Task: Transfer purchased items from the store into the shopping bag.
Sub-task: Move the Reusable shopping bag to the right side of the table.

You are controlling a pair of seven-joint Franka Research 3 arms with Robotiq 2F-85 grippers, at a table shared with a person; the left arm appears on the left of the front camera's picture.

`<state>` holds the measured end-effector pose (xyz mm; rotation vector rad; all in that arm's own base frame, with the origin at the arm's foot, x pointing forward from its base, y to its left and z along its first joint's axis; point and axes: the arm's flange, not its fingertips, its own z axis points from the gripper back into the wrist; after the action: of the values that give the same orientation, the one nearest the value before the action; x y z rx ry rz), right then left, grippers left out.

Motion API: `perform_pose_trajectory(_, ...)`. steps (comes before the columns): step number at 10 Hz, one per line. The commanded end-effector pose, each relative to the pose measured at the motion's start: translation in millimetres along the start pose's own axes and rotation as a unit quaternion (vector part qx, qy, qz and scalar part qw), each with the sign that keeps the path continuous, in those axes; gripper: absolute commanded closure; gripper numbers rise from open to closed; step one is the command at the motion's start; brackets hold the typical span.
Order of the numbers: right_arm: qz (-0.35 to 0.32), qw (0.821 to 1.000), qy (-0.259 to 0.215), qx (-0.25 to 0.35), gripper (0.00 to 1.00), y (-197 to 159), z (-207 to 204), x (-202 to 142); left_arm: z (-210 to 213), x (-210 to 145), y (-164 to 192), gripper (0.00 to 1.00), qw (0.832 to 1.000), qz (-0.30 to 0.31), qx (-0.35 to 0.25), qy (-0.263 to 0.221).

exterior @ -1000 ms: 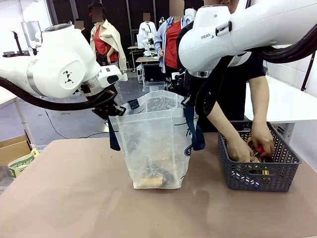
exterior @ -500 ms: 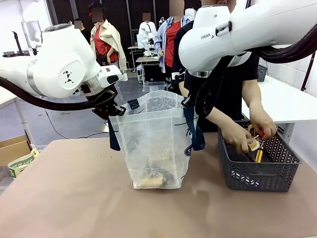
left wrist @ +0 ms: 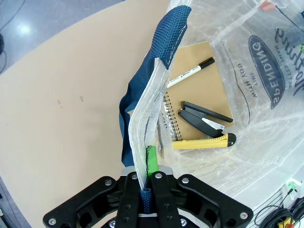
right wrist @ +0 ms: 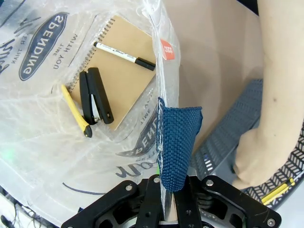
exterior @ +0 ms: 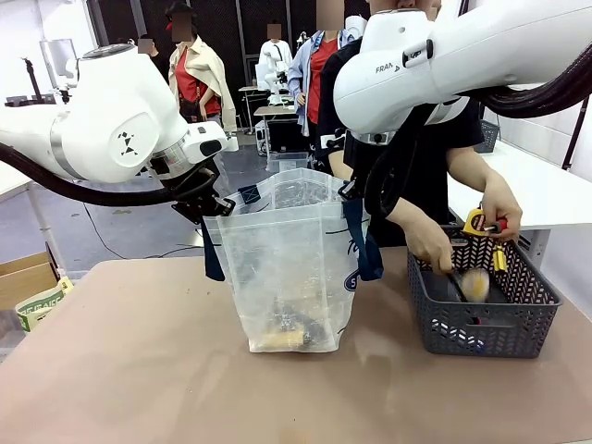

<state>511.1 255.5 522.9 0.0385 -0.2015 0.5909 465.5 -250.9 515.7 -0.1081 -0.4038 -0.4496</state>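
**Bag held open by both arms while a person picks from the basket**

From the front, the shopping bag [exterior: 287,268] stands upright in the middle of the table [exterior: 129,370], its mouth spread wide. The left gripper [exterior: 209,205] is pinched on the navy handle at one side of the rim, and the right gripper [exterior: 352,191] is pinched on the handle at the other side. Beside the bag sits a dark grey basket [exterior: 481,328]. The person across the table has one hand [exterior: 432,252] low at the basket's left side. Their other hand [exterior: 500,205] is raised above the basket with a yellow-and-black tape measure [exterior: 476,222] in it. A blurred pale-yellow thing [exterior: 474,283] sits just over the basket; I can't make out what it is.

In the left wrist view, the left gripper [left wrist: 148,167] has its jaws clamped tight on the blue strap [left wrist: 156,80] and the clear plastic edge. Down inside the bag lie a brown spiral notebook [left wrist: 202,88], a pen [left wrist: 190,73] on top of it, a black stapler [left wrist: 205,116] and a yellow utility knife [left wrist: 204,141].

In the right wrist view, the right gripper [right wrist: 167,189] is closed hard on its strap [right wrist: 178,137]. The notebook [right wrist: 124,76], pen [right wrist: 124,54], stapler [right wrist: 95,97] and utility knife [right wrist: 74,109] lie on the bag's floor. The basket [right wrist: 228,137] and the person's forearm [right wrist: 280,95] are beyond the bag's wall.
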Motion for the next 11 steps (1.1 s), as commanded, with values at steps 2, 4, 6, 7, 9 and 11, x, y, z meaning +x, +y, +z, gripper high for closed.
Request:
perform_pose_trajectory(2,-0.004,1.000,-0.002,-0.001,1.00,-2.5,0.8,-0.5,0.9,-2.2,2.3,1.00,1.000,0.006,0.002,0.000)
perform_pose_trajectory(4,-0.004,1.000,-0.002,-0.001,1.00,-2.5,0.8,-0.5,0.9,-2.2,2.3,1.00,1.000,0.006,0.002,0.000)
perform_pose_trajectory(6,-0.004,1.000,-0.002,-0.001,1.00,-2.5,0.8,-0.5,0.9,-2.2,2.3,1.00,1.000,0.006,0.002,0.000)
perform_pose_trajectory(7,-0.004,1.000,-0.002,-0.001,1.00,-2.5,0.8,-0.5,0.9,-2.2,2.3,1.00,1.000,0.006,0.002,0.000)
perform_pose_trajectory(9,-0.004,1.000,-0.002,-0.001,1.00,-2.5,0.8,-0.5,0.9,-2.2,2.3,1.00,1.000,0.006,0.002,0.000)
perform_pose_trajectory(11,-0.004,1.000,-0.002,-0.001,1.00,-2.5,0.8,-0.5,0.9,-2.2,2.3,1.00,1.000,0.006,0.002,0.000)
